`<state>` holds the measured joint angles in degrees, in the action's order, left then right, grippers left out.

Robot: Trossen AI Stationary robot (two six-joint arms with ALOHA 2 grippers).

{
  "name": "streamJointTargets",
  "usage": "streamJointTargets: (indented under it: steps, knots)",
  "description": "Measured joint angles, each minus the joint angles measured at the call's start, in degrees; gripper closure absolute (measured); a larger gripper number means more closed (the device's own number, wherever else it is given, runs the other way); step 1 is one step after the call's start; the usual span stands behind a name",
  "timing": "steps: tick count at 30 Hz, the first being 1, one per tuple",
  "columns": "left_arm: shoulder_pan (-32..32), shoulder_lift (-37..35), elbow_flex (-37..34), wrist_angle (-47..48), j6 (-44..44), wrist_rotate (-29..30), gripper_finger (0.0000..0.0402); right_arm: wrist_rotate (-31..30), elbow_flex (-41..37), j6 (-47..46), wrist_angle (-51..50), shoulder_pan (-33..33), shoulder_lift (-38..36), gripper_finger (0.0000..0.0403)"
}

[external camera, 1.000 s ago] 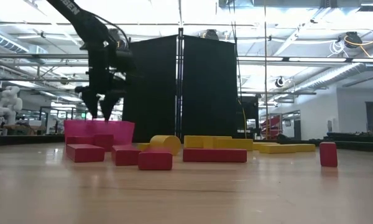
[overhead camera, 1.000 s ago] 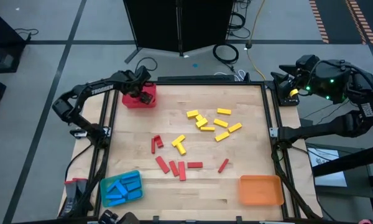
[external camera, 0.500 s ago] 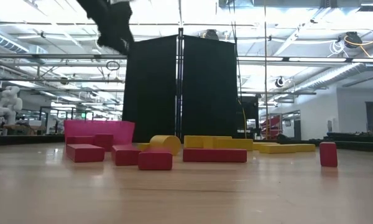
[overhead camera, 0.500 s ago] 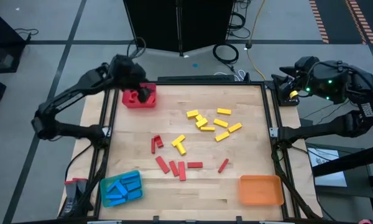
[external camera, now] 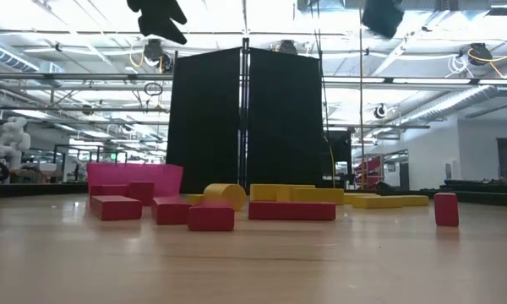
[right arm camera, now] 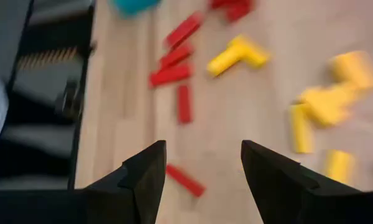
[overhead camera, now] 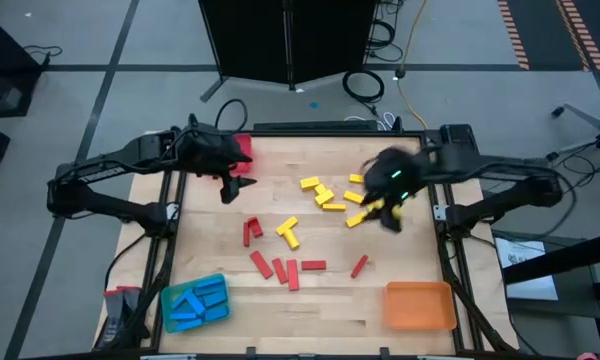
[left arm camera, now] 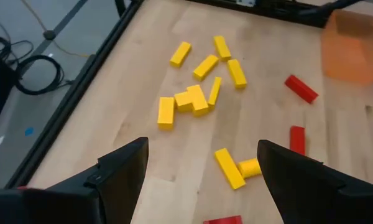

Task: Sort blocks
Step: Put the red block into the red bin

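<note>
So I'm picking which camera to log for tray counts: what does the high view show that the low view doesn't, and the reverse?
Only the high view shows the blue plastic tray filled with blue blocks, the empty orange plastic tray, and both arms whole, the left gripper near the red tray and the right gripper above the yellow blocks. Only the low view shows the room behind, with its ceiling lights. Both show the red plastic tray, the loose red rectangular blocks and the loose yellow rectangular blocks on the wooden table.
</note>
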<state>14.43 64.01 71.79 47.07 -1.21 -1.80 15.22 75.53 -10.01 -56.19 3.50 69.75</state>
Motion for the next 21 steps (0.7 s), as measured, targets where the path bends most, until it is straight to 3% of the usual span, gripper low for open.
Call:
streamJointTargets:
  steps: [4, 15, 21]
  knots:
    - [-1.76, 0.0, 0.0, 0.02, -0.09, 0.02, 0.0094, 2.54, -4.24, 5.65, 2.31, -4.79, 8.53, 0.0199]
    - [-3.25, 0.0, -0.01, 0.02, -1.65, 0.13, 0.0094, -0.53, -7.97, 22.56, -0.05, -15.07, 25.45, 0.02]
    - [-3.23, 0.0, -0.02, 0.2, -2.91, 0.29, 0.0094, -9.94, -9.08, 26.34, 4.61, -19.17, 30.18, 0.02]
